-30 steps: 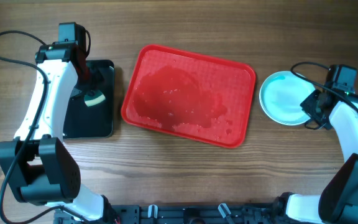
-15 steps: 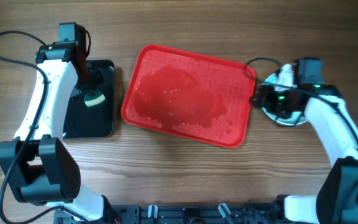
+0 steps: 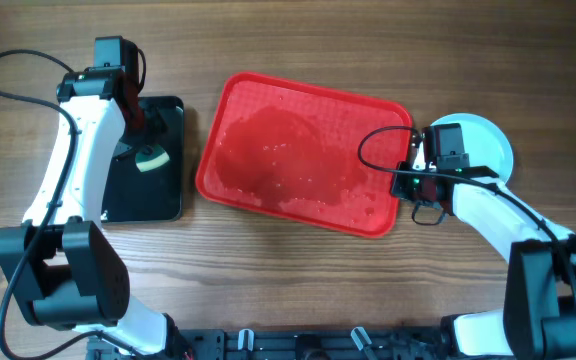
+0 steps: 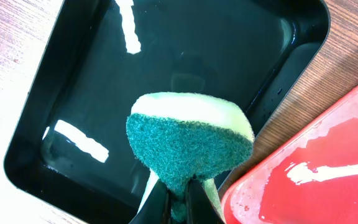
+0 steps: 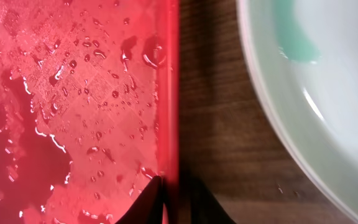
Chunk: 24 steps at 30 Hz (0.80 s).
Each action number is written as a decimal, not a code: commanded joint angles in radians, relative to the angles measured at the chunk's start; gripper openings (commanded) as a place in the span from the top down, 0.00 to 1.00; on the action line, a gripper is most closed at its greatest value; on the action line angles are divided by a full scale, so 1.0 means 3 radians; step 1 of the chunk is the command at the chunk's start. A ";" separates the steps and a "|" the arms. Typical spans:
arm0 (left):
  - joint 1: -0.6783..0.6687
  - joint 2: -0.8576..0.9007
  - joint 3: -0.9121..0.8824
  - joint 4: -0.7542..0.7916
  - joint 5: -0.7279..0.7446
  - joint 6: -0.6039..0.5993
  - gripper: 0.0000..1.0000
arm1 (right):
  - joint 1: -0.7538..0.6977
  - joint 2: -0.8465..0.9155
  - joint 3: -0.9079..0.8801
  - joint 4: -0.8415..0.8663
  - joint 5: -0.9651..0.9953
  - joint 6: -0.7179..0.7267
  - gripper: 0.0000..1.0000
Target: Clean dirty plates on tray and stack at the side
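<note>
The red tray [image 3: 303,150] lies mid-table, wet, with no plates on it. One pale plate sits on the table right of it; the right wrist view shows the plate [image 5: 328,106] with a teal smear [image 5: 297,43]. My right gripper [image 3: 406,180] is at the tray's right rim [image 5: 169,93], one finger inside and one outside, shut on the rim [image 5: 174,193]. My left gripper [image 4: 179,202] is shut on a green-and-yellow sponge [image 4: 188,140] over the black tray [image 4: 166,68].
The black tray [image 3: 163,195] stands left of the red tray. Water drops cover the red tray floor [image 5: 73,112]. A strip of bare wood [image 5: 210,124] separates the red tray and the plate. Cables loop near both arms.
My right arm has swung left, away from the plate, to the red tray's right rim and closed on it. The left arm and sponge have not moved.
</note>
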 commanded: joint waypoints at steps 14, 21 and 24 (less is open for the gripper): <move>0.0020 0.0027 -0.0027 0.0041 0.0017 0.0041 0.96 | 0.0006 0.0323 -0.0027 0.0811 0.0239 -0.0871 0.95; 0.0020 0.0027 -0.0027 0.0050 0.0017 0.0043 0.96 | 0.0006 0.0324 -0.0027 0.1158 0.0212 -0.1076 0.96; 0.0020 0.0027 -0.0027 0.0052 0.0015 0.0071 0.96 | 0.0006 0.0324 -0.0027 0.1186 0.0203 -0.1088 0.90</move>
